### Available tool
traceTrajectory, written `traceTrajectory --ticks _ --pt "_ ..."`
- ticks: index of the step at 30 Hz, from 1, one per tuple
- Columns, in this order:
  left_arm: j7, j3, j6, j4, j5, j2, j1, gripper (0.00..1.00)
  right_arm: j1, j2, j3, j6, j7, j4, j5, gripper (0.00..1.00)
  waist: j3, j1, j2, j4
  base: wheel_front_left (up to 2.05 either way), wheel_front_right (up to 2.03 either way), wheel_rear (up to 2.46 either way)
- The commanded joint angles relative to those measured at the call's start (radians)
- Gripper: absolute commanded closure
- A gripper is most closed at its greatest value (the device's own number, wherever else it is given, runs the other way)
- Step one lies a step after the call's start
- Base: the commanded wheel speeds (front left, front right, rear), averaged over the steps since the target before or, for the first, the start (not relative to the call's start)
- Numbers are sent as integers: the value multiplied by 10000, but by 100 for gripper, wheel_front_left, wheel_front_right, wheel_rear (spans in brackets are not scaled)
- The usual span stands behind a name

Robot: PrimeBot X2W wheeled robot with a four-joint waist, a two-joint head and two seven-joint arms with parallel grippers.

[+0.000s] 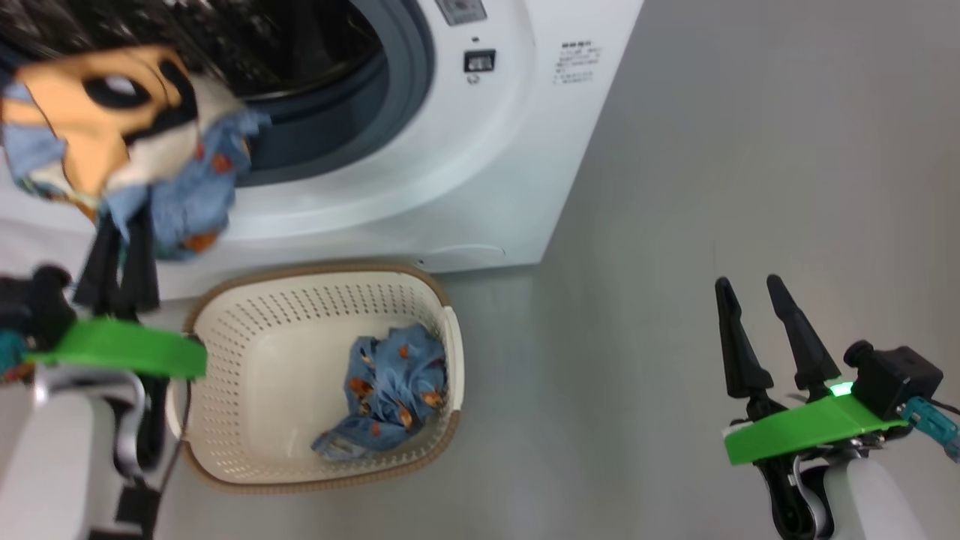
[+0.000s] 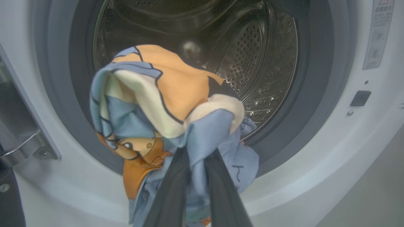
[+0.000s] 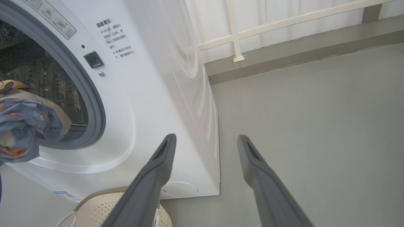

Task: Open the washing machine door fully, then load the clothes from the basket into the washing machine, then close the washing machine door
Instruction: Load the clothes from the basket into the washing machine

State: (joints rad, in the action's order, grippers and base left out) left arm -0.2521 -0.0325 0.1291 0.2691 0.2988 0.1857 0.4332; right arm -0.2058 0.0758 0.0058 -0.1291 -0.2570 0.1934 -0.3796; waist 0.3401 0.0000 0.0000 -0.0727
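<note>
My left gripper (image 1: 124,232) is shut on a bundle of the clothes (image 1: 135,142), light blue with a large orange and cream print, held up in front of the washing machine (image 1: 480,172) opening. In the left wrist view the bundle (image 2: 164,104) hangs just before the grey gasket (image 2: 315,94) and steel drum (image 2: 252,56). A second light blue garment (image 1: 390,390) lies in the cream basket (image 1: 247,337) on the floor below the opening. My right gripper (image 1: 750,289) stands open over bare floor at the right. The door's metal hinge (image 2: 22,148) shows at the left edge; the door itself is out of view.
Grey floor (image 1: 712,187) stretches to the right of the machine. In the right wrist view a white railing (image 3: 252,28) and a low grey kerb (image 3: 300,50) run behind the machine's side.
</note>
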Motion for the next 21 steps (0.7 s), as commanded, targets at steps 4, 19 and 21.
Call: traceTrajectory --ticks 4,19,21 --pt "-97 64 15 408 76 692 1431 100 -406 -139 243 -16 -48 -332 21 0 986 0 0 -591 0 0 0" --pt "-97 -259 15 3804 279 1578 5382 100 -1081 -253 543 -16 -48 -543 -549 0 2214 0 0 -1529 0 0 0" --pt "-97 -275 15 4038 253 1723 5805 100 -1100 -254 586 -16 -48 -559 -641 0 2312 0 0 -1671 0 0 0"
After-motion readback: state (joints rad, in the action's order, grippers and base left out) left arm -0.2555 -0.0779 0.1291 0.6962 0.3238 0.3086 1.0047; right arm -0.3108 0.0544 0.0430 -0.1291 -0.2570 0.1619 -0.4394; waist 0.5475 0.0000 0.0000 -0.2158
